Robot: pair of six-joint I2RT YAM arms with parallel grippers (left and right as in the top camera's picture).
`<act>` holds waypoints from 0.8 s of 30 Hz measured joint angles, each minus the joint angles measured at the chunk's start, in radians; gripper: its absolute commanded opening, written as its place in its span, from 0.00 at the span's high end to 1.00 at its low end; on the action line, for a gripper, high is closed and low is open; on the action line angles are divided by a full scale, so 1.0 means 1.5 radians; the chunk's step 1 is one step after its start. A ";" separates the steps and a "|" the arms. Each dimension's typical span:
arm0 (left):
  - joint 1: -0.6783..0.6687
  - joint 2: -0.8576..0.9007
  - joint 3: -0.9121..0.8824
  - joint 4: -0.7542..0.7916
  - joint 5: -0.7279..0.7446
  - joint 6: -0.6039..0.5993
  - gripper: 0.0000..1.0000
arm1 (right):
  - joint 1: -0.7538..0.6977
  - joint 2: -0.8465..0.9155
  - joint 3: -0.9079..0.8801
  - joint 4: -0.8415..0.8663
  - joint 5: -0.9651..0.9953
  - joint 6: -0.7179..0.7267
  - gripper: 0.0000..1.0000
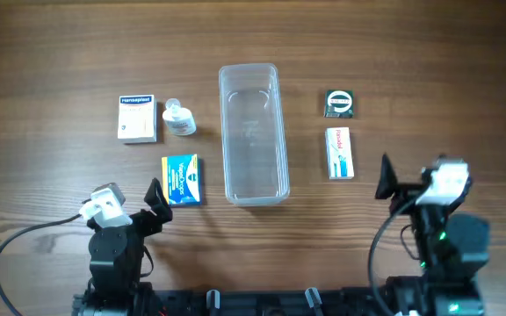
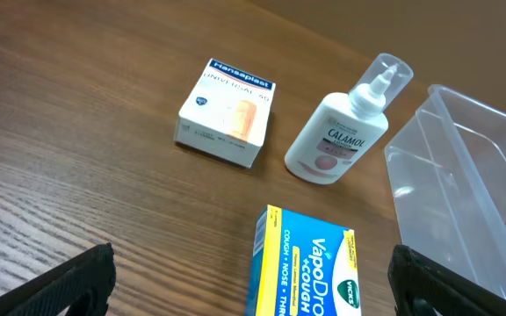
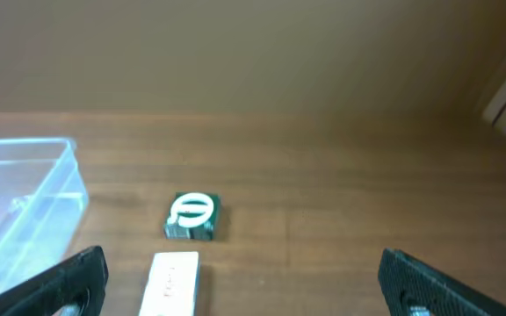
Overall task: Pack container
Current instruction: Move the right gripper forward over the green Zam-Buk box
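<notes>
The container [image 1: 253, 132] sits empty between my left gripper [image 1: 158, 202] and right gripper [image 1: 385, 175], both spread wide and empty. Reaching for the blue box [image 1: 181, 179] just beside it, I could knock the container askew.

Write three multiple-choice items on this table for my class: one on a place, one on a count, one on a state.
1. The blue and yellow box lies: A) left of the container; B) inside it; C) right of it.
2. How many boxes lie right of the container? A) one; B) two; C) four.
3. The container is: A) empty; B) half full; C) lidded.
Answers: 1 A, it lies off the container's left wall. 2 B, only the dark green box and the white box. 3 A, nothing shows inside its clear walls.
</notes>
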 measured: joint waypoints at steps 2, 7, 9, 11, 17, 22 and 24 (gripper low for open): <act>0.000 0.000 -0.001 0.001 0.000 0.000 0.00 | 0.000 0.093 0.085 -0.031 0.000 0.007 0.00; 0.000 0.000 -0.001 0.001 0.002 0.000 0.00 | 0.000 0.339 0.305 -0.091 0.000 0.014 0.00; 0.000 0.000 -0.001 0.000 0.002 0.000 0.00 | 0.000 0.426 0.384 -0.104 0.000 0.016 0.00; 0.000 0.000 -0.001 0.000 0.003 0.000 0.00 | 0.000 0.493 0.444 -0.114 0.000 0.019 0.00; 0.000 0.000 -0.001 0.001 0.004 0.000 0.00 | 0.000 0.693 0.608 -0.122 0.001 0.045 0.00; 0.000 0.000 -0.001 0.001 0.005 0.000 0.00 | -0.002 0.814 0.674 -0.072 -0.002 0.088 0.00; 0.000 0.000 -0.001 0.001 0.005 0.000 0.00 | -0.002 0.840 0.675 -0.045 -0.006 0.101 0.00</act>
